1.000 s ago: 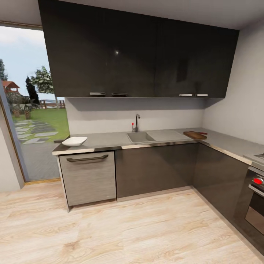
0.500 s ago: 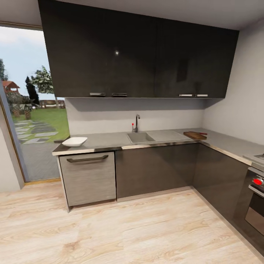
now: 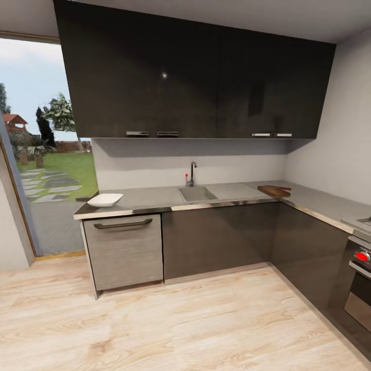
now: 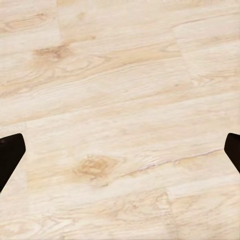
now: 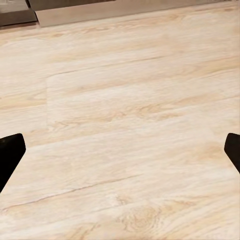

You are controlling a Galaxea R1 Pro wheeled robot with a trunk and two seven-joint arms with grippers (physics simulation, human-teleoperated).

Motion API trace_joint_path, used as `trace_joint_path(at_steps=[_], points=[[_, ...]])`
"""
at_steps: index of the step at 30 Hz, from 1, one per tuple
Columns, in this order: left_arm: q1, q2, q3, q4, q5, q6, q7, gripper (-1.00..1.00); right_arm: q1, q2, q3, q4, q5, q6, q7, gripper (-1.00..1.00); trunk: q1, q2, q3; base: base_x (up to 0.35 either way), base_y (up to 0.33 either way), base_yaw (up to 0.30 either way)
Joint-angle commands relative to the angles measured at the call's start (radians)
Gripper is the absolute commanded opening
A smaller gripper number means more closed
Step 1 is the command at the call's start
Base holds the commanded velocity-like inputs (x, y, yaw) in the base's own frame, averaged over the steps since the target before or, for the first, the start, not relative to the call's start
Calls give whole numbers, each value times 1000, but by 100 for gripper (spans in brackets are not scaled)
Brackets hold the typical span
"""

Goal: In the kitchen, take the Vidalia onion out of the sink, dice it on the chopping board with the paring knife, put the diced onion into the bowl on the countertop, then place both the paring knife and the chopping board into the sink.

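Note:
In the head view the kitchen lies ahead across the wooden floor. The sink (image 3: pixel 197 194) is set in the grey countertop (image 3: pixel 154 197), with a faucet (image 3: pixel 192 173) behind it. The Vidalia onion is hidden inside the basin. The brown chopping board (image 3: pixel 273 190) lies near the counter's corner, right of the sink. A thin reddish sliver at its far edge is too small to identify as the paring knife. The white bowl (image 3: pixel 105 199) sits at the counter's left end. My left gripper (image 4: pixel 120 155) and right gripper (image 5: pixel 120 155) hang open over bare floor, holding nothing.
Black upper cabinets (image 3: pixel 196 77) hang over the counter. A grey dishwasher front (image 3: pixel 123 250) stands under the bowl. An oven with a red knob (image 3: pixel 362 254) is at the right edge. A glass door (image 3: pixel 36 154) to a garden is at the left. Wooden floor (image 3: pixel 180 324) stretches between me and the counter.
The whole view has shifted very slightly, so the camera moved a little. Nothing on the counter has moved.

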Motion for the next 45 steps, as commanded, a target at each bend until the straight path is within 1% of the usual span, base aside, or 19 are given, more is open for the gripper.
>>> trace_joint_path(at_steps=[1, 25, 45], points=[[0, 0, 1, -1, 1, -2, 0, 100, -1, 0, 0, 1, 0, -3, 0, 100, -4, 7, 2, 0, 0, 0], [0, 0, 2, -2, 0, -1, 2, 100, -1, 0, 1, -1, 0, -3, 0, 100, -96, 175, 76, 0, 0, 0], [0, 1, 2, -3, 0, -2, 2, 100, -1, 0, 1, -1, 1, -3, 0, 100, -173, 315, 117, 0, 0, 0]])
